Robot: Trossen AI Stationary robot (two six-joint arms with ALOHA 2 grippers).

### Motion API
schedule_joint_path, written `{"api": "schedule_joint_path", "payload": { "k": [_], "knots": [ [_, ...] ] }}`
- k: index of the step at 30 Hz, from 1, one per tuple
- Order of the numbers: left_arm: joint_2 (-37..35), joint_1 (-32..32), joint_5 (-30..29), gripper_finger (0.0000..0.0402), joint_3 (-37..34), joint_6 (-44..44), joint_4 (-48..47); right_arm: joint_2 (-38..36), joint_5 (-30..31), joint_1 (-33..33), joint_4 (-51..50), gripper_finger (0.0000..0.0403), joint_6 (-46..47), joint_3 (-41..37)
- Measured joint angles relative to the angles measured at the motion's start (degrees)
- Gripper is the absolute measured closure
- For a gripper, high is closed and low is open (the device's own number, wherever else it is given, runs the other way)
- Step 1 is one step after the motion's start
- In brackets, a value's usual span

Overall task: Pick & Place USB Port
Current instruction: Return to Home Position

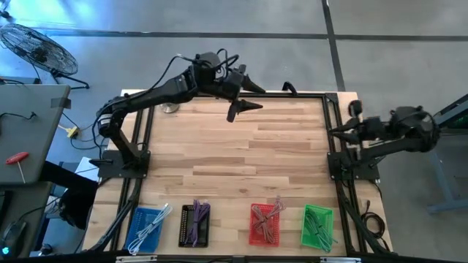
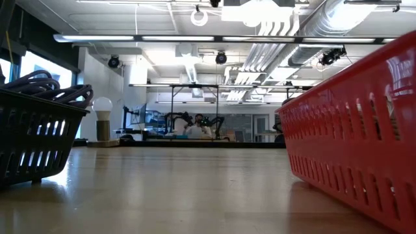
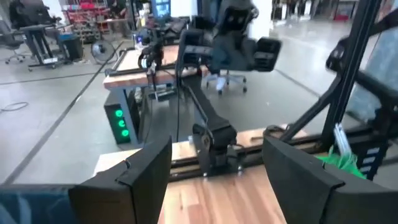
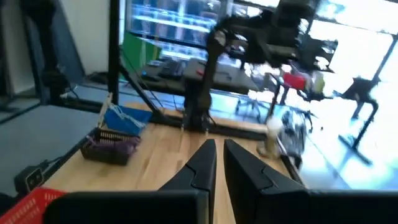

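My left gripper (image 1: 252, 98) (image 3: 214, 186) hangs open above the table's far edge near the middle, pointing level, with nothing between its fingers. My right gripper (image 1: 338, 131) (image 4: 217, 165) is shut and empty, drawn back at the table's right edge. Four baskets stand in a row along the near edge: blue (image 1: 150, 226), black (image 1: 195, 223) (image 2: 32, 136), red (image 1: 265, 223) (image 2: 364, 130) and green (image 1: 318, 226). Each holds coiled cables. I cannot make out a USB port on its own in any view.
The wooden table top (image 1: 234, 161) lies bare between the arms and the baskets. A small round silver object (image 1: 170, 108) sits at the far left. Black frame rails (image 1: 333, 109) run along the table's sides. A fan (image 1: 36, 47) stands off the table.
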Motion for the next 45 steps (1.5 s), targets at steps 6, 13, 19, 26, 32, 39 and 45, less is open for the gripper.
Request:
{"api": "schedule_joint_path", "payload": {
  "k": [6, 13, 19, 26, 32, 39, 45],
  "knots": [
    [-0.2, 3.2, 0.5, 0.0158, -5.8, -6.2, 9.9, -10.7, 1.4, 0.0, -6.0, 0.0378, 8.4, -1.3],
    [0.0, 5.9, 1.9, 0.0158, -18.6, -10.3, 17.2, -18.9, 0.7, 0.0, -4.1, 0.038, 10.9, -8.5],
    [0.0, 6.2, 1.7, 0.0158, -29.2, -13.3, 26.3, -16.2, -0.8, 0.0, 3.3, 0.0375, 11.0, -17.6],
    [0.0, 5.9, 3.4, 0.0158, -35.5, -15.6, 30.5, -15.4, -0.6, 0.0, 12.7, 0.0375, 9.4, -23.3],
    [0.0, 5.8, 4.1, 0.0158, -41.1, -12.6, 32.6, -15.4, -2.3, 0.0, 12.3, 0.0375, 8.9, -23.7],
    [-1.4, 5.9, 4.3, 0.0158, -49.4, -15.3, 38.8, -17.9, -2.8, 0.0, 15.1, 0.0383, 9.8, -27.5],
    [-10.5, 5.8, 3.8, 0.0158, -60.5, -16.1, 40.0, -18.2, -0.7, 0.0, 15.9, 0.0383, 11.2, -29.0]
  ]
}}
